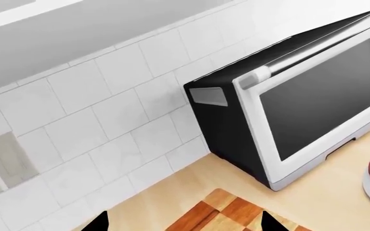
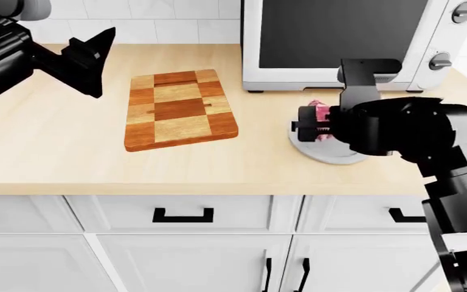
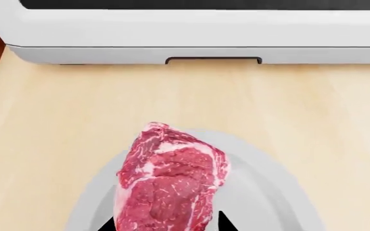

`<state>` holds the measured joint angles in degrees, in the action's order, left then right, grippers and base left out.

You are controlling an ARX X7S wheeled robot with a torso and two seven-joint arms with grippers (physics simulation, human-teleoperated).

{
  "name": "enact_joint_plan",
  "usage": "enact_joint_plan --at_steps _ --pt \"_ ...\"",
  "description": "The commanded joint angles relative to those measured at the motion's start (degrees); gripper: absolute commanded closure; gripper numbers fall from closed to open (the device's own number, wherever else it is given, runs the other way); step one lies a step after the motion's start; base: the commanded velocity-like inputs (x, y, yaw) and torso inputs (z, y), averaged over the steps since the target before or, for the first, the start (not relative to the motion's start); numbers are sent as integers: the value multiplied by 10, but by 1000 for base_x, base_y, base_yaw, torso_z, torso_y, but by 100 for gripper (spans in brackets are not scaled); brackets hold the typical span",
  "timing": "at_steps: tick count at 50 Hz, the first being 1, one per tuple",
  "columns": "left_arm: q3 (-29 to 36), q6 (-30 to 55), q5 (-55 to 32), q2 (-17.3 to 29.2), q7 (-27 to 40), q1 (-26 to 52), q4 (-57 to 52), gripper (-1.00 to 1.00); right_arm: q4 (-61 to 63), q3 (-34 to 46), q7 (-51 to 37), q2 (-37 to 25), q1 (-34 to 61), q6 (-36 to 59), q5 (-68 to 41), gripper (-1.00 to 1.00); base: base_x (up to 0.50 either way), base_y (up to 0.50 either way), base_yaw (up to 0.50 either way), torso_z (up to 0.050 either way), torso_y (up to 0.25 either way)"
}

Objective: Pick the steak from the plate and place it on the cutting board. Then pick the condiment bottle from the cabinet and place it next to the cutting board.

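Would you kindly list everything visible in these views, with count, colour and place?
steak: one, pink-red with white marbling, above the plate, between the right gripper's fingertips.
plate: one, light grey, on the counter before the oven.
cutting board: one, brown and tan checker, counter left of the plate.
toaster oven: one, white, dark glass door, against the tiled wall.
counter: one, light wood, above white cabinets.
left gripper: black, beside the board.
right gripper: black, at the steak.

Raw marbled steak (image 3: 169,185) over the grey round plate (image 3: 262,192) (contact unclear), plate on the counter (image 2: 55,152), checkered wooden cutting board (image 2: 178,108) flat, bare, well apart leftward
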<state>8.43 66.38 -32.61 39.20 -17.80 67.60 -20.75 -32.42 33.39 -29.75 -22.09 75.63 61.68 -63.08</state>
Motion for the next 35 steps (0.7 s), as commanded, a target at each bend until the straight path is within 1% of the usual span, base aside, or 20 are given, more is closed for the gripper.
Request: enact_joint_plan --at_steps 1,8,14,23,27,35 --pt "1 2 -3 -2 2 8 -1 -100 68 -15 -21 -23 29 19 -13 100 0 0 0 0 0" --pt "-2 4 -7 -2 3 11 -4 -100 139 -46 -61 -39 59 59 -57 100 0 0 0 0 0" --pt "-7 9 -11 0 5 11 -11 -100 190 -70 -99 -45 63 103 -112 100 0 0 0 0 0" --pt "-13 10 -15 2 7 13 -14 -100 235 -98 -144 -30 65 152 -201 100 0 0 0 0 0" --pt "-20 14 -18 6 9 12 -19 -100 235 -86 -122 -13 73 152 -202 100 0 0 1 0 0" --pt "-43 33 -24 25 18 11 -33 -100 217 -39 -34 34 98 141 -174 100 0 0 0 0 0"
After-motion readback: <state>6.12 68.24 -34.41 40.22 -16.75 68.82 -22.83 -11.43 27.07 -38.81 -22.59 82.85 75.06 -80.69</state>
